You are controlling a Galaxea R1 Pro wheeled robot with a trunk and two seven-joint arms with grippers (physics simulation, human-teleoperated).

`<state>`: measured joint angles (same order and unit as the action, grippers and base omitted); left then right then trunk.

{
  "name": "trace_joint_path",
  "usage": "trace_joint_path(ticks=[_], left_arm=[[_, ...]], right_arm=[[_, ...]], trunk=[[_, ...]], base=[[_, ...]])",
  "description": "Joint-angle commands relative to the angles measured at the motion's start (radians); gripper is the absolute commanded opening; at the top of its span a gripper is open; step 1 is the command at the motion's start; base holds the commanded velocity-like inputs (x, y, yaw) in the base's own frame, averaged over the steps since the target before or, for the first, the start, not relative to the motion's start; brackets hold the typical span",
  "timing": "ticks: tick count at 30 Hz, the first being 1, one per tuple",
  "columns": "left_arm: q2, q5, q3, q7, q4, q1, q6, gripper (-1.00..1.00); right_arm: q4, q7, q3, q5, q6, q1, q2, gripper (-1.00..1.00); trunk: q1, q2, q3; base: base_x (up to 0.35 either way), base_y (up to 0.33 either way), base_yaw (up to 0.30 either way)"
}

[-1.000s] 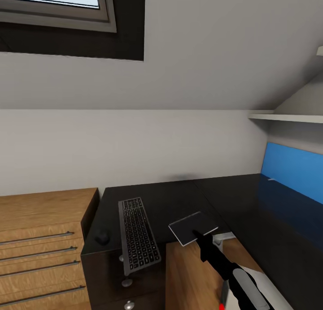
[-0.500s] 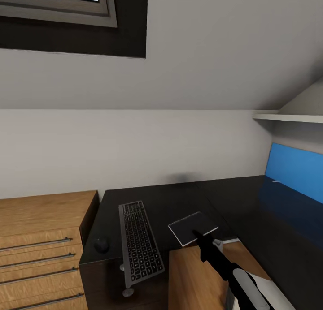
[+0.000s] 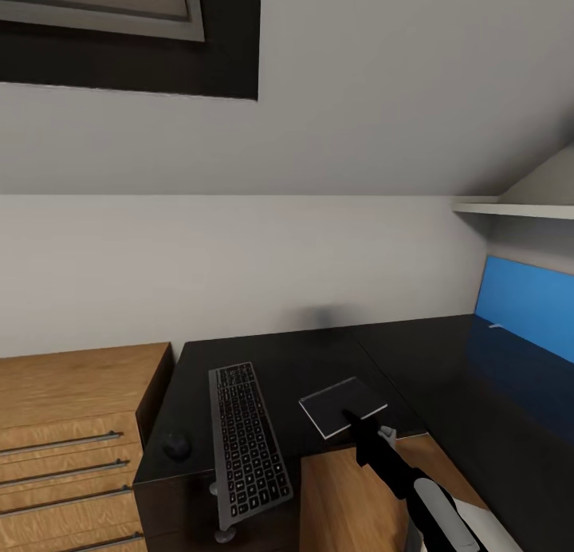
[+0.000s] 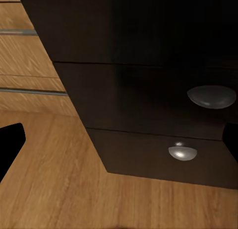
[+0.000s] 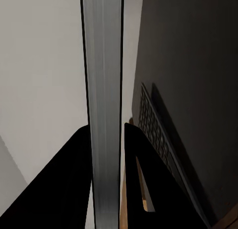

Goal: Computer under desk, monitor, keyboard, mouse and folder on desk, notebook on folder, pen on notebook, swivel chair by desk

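The dark notebook [image 3: 343,406] hangs tilted over the black desk [image 3: 422,360] near its inner corner, with my right gripper [image 3: 355,424] shut on its near edge. In the right wrist view its grey page edge [image 5: 103,114] runs between the two black fingers of the right gripper [image 5: 106,134]. The keyboard [image 3: 243,440] lies on the desk's left part and sticks out past the front edge. The mouse [image 3: 177,445] sits to its left. My left gripper [image 4: 119,142] stands open, facing the desk's drawer fronts with silver knobs [image 4: 211,96].
A light wood drawer unit [image 3: 64,424] stands against the desk's left side. A blue wall panel [image 3: 526,301] runs behind the right wing, under a white shelf [image 3: 514,210]. Wood plank floor [image 3: 351,496] shows in the desk's inner angle. A window [image 3: 96,9] sits high at the left.
The whole head view has shifted a little, so the camera has moved. The notebook stays in my right gripper at the same place in the picture.
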<state>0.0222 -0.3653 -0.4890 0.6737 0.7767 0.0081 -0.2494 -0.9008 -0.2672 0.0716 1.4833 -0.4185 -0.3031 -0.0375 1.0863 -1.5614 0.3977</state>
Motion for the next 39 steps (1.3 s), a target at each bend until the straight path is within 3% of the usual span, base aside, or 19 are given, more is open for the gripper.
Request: trace_joint_path(ticks=[1,24,25,39], left_arm=[[-0.001,-0.01,-0.003,0.003,0.001,0.0,-0.006,1.0],[-0.001,-0.01,-0.003,0.003,0.001,0.0,-0.007,1.0],[-0.001,-0.01,-0.003,0.004,0.001,0.0,-0.007,1.0],[-0.001,-0.01,-0.003,0.004,0.001,0.0,-0.007,1.0]], right_arm=[[0.0,-0.001,0.002,0.006,-0.002,-0.001,-0.001,-1.0],[0.0,0.002,0.002,0.009,-0.003,0.0,-0.002,-1.0],[0.0,0.002,0.002,0.009,-0.003,0.0,-0.002,1.0],[0.0,-0.001,0.003,0.006,-0.003,-0.001,-0.002,1.0]], trunk=[[0.0,-0.001,0.001],[0.0,-0.001,0.001],[0.0,-0.001,0.001],[0.0,-0.001,0.001]], base=[[0.004,0.0,0.0],[0.0,0.0,0.0],[0.0,0.0,0.0],[0.0,0.0,0.0]])
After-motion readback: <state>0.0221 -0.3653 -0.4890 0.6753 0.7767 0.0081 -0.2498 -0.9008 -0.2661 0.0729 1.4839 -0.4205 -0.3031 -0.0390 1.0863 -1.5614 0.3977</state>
